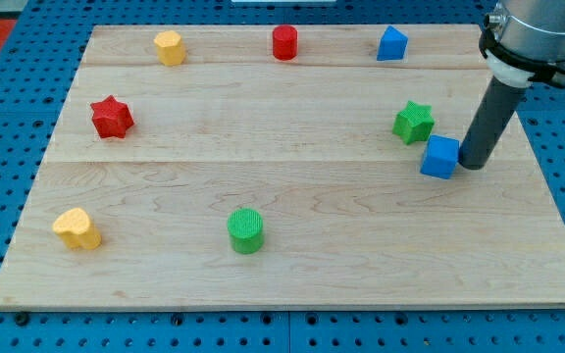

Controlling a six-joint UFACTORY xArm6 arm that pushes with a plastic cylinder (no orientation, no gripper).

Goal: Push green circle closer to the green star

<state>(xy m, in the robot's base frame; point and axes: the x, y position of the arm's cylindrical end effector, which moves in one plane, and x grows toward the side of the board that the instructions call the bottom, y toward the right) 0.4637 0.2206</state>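
Approach matters: we have no hand, only my tip (472, 165) touching the blue cube (440, 157); we should circle left of the green circle (246, 230), pushing toward the green star (414, 123).

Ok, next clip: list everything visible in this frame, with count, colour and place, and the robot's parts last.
wooden board: 1, pale wood, fills most of the view.
pegboard base: 1, blue, around the board.
yellow block: 1, yellow, top left.
red cylinder: 1, red, top centre.
blue block: 1, blue, top right.
red star: 1, red, left side.
green star: 1, green, right side.
blue cube: 1, blue, just below-right of the green star.
yellow heart: 1, yellow, bottom left.
green circle: 1, green, bottom centre.
my tip: 1, dark rod, against the blue cube's right side, far from the green circle.
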